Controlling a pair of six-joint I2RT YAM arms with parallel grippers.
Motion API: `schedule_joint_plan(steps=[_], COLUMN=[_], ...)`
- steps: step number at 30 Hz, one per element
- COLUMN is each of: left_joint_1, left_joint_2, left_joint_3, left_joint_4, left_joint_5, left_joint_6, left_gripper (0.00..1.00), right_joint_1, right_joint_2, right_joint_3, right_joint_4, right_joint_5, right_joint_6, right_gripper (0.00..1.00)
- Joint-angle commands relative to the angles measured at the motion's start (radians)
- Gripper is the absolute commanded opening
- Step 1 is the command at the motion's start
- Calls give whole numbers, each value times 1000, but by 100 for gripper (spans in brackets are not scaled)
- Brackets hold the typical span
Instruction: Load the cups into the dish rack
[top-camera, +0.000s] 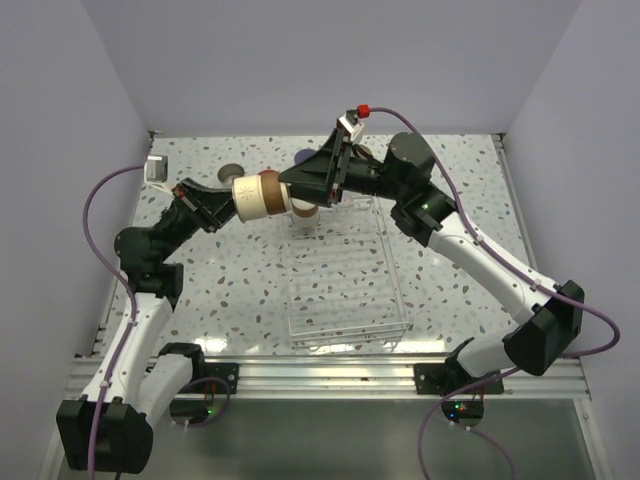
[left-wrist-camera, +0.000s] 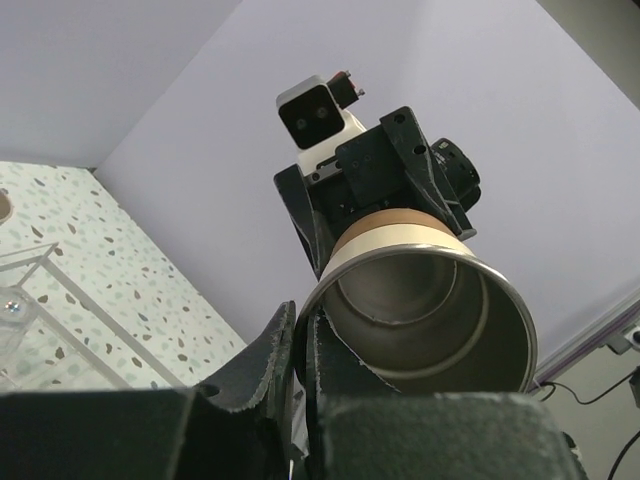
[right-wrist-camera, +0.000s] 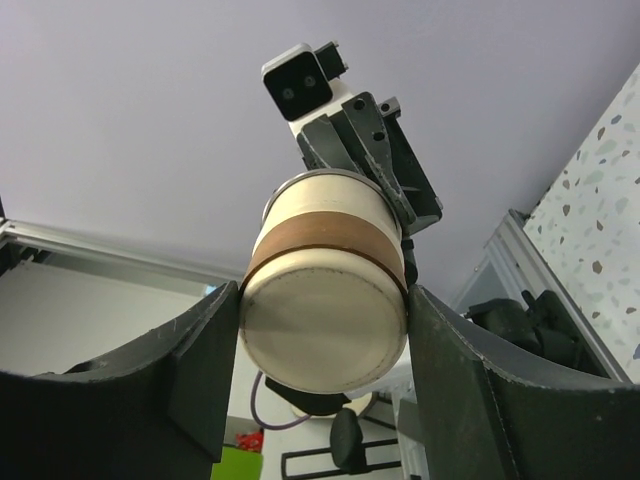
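Top external view: a cup (top-camera: 262, 197), cream with a brown band, lies on its side in the air over the far end of the dish rack (top-camera: 398, 300), caught between the two arms. The left gripper (left-wrist-camera: 300, 345) has its jaws narrow, pinched on the wall at the open mouth. The right gripper (right-wrist-camera: 322, 330) has its jaws wider around the closed base, a pad against each side. The rack stands on the speckled bench (top-camera: 240, 290).
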Motion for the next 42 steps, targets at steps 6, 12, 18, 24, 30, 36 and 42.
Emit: schedule_joint_plan(steps=[6, 12, 18, 24, 30, 36, 42], left_joint_1=[-1, 0, 0, 0, 0, 2, 2], left_joint_2=[4, -4, -13, -18, -32, -41, -49], left_joint_3=[50, 78, 98, 151, 188, 260, 340], left_joint_4=[-212, -322, -405, -539, -637, -897, -1099], left_joint_5=[-10, -22, -40, -74, -129, -273, -448], left_joint_6=[124, 193, 245, 330, 383, 488, 575], left_gripper=[35, 59, 72, 94, 100, 100, 100], right_joint_1=[29, 28, 26, 12, -37, -121, -258], right_joint_2=[-14, -20, -23, -43, -78, -132, -172], right_joint_3=[15, 31, 50, 52, 32, -2, 6], right_joint_4=[99, 64, 15, -45, -80, -186, -495], right_joint_5=[-38, -29, -26, -9, -4, -32, -37], right_joint_6=[4, -28, -63, -109, -128, -184, -389], right_gripper=[0, 0, 0, 0, 0, 0, 0])
